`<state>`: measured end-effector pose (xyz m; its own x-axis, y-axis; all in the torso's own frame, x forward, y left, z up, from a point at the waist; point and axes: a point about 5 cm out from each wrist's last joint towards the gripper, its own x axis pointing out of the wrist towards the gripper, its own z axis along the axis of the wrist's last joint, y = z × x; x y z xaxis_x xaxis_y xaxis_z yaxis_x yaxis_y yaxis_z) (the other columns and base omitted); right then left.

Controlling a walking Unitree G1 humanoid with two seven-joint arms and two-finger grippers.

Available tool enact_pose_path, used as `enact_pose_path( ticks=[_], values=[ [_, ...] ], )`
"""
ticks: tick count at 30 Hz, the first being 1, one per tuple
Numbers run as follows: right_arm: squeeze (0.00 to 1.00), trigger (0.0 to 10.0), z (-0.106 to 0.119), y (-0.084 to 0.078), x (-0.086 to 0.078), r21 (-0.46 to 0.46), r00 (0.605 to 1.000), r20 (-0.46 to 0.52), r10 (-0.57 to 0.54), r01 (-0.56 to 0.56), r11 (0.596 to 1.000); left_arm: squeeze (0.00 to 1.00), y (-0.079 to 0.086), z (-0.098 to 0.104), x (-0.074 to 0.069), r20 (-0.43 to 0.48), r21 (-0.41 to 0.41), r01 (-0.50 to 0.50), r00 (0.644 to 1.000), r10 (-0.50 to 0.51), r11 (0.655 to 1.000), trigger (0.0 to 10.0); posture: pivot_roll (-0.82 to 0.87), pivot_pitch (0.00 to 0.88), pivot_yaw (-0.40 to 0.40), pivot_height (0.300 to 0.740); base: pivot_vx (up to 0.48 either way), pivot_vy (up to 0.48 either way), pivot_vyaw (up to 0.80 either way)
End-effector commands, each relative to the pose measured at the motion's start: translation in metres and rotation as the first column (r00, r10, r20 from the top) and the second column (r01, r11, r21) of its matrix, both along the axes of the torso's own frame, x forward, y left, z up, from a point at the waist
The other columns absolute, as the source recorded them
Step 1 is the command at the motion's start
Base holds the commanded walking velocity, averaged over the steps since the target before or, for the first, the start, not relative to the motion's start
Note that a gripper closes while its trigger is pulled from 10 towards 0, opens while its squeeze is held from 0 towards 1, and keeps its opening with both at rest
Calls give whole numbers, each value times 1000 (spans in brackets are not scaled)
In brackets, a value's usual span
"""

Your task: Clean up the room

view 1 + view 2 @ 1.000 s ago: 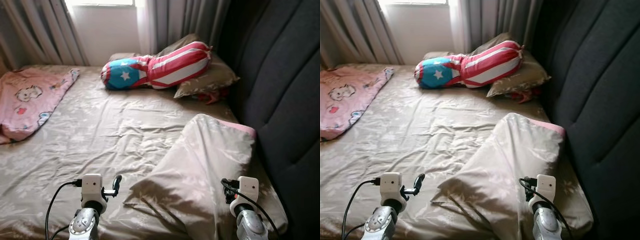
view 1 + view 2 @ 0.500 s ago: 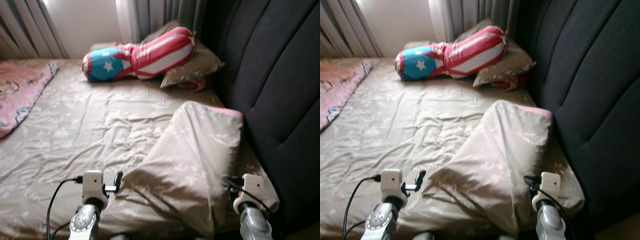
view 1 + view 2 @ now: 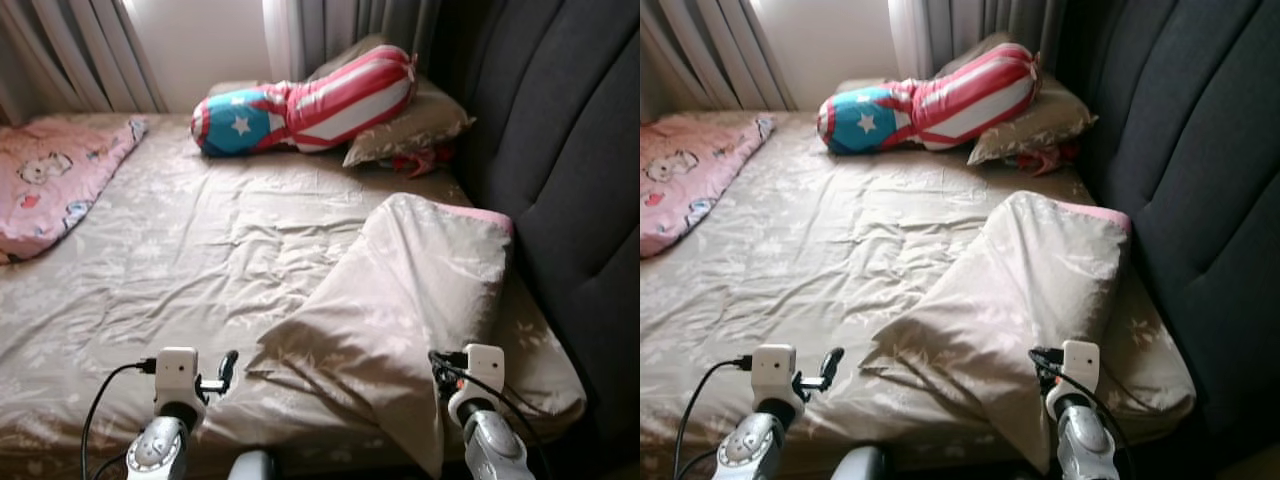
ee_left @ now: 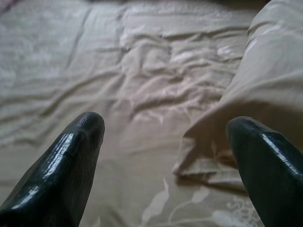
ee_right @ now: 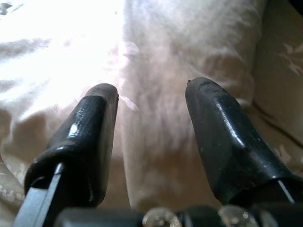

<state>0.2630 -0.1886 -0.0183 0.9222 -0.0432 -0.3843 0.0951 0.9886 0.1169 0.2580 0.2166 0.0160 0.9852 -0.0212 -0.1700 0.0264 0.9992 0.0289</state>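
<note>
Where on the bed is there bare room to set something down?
The wide middle of the sheet, between the pink blanket, the large tan pillow and the striped bolster. Crowded by the headboard, where pillows pile up.

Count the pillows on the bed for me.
3: the striped star bolster by the curtains, a tan pillow under its end, and a large tan pillow near the grippers. More may hide behind the bolster.
</note>
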Motion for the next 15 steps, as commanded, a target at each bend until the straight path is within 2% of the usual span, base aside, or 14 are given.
enact_pose_path(
  ticks=[1,4,5,9,10,15],
  values=[
    [0,10000,2,-2,4,3,1000,-4,-12,12,1000,0,2,1,-2,-5,-5,2,1000,-2,1000,10000,-53,57,23,652,0,0,0],
    [0,10000,10,-6,12,-5,999,16,-37,37,999,0,2,3,-3,2,0,8,1000,-8,1000,10000,-35,100,34,652,0,0,0],
    [792,10000,16,-11,18,-16,997,35,-66,66,998,0,2,6,-3,10,3,12,1000,-12,1000,10000,-27,123,40,652,0,0,0],
    [792,10000,23,-17,24,-28,994,56,-96,98,995,0,3,10,-3,18,6,15,1000,-15,1000,10000,-25,132,42,652,0,0,0],
    [1000,10000,24,-19,26,-31,993,53,-110,112,993,0,4,11,-4,20,8,16,1000,-16,1000,10000,-20,146,42,652,0,0,0],
    [1000,10000,33,-25,37,-4,990,49,-134,135,991,0,10,15,-10,25,26,21,999,-21,999,10000,13,173,49,652,0,0,0]
  ],
)
